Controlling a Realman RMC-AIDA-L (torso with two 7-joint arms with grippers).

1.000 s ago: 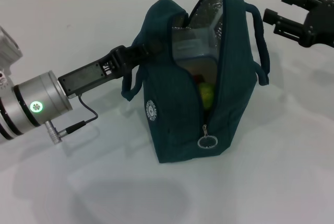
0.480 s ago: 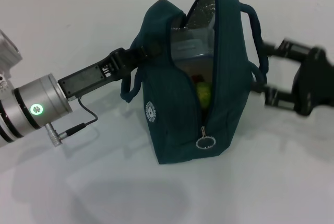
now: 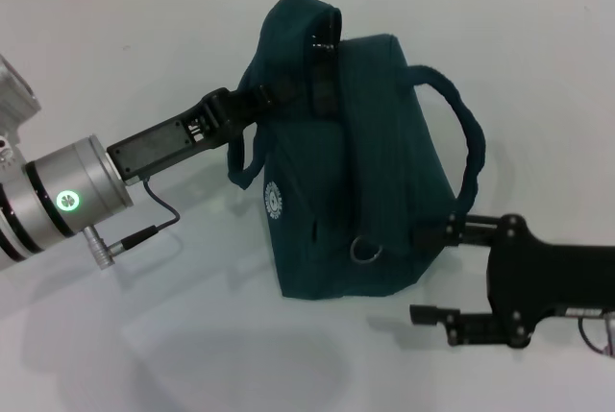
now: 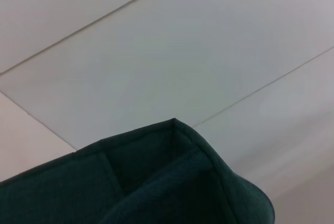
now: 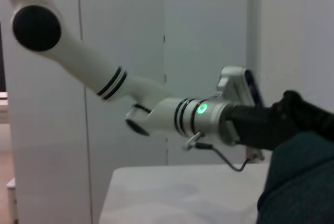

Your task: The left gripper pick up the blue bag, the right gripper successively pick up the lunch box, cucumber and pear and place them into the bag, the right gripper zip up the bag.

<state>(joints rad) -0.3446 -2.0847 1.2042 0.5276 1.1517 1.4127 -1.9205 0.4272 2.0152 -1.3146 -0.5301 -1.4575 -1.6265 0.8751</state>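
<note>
Dark teal cloth marks the bag (image 3: 336, 172), which stands on the white table (image 3: 144, 335) with its mouth drawn together, so nothing inside shows. The left gripper (image 3: 252, 103) pinches the bag's upper rim by the handle and holds it upright. The right gripper (image 3: 434, 273) sits low beside the bag's near side, fingers spread, one tip close against the cloth and not far from the metal ring (image 3: 365, 250) of the zip. The zipping step looks to be in hand: a clean job means closing on the ring itself, not the cloth, and pulling along the seam while the left arm braces the bag. Open table lies all around, but the loose handle (image 3: 466, 143) arches just above the right gripper and could snag.
</note>
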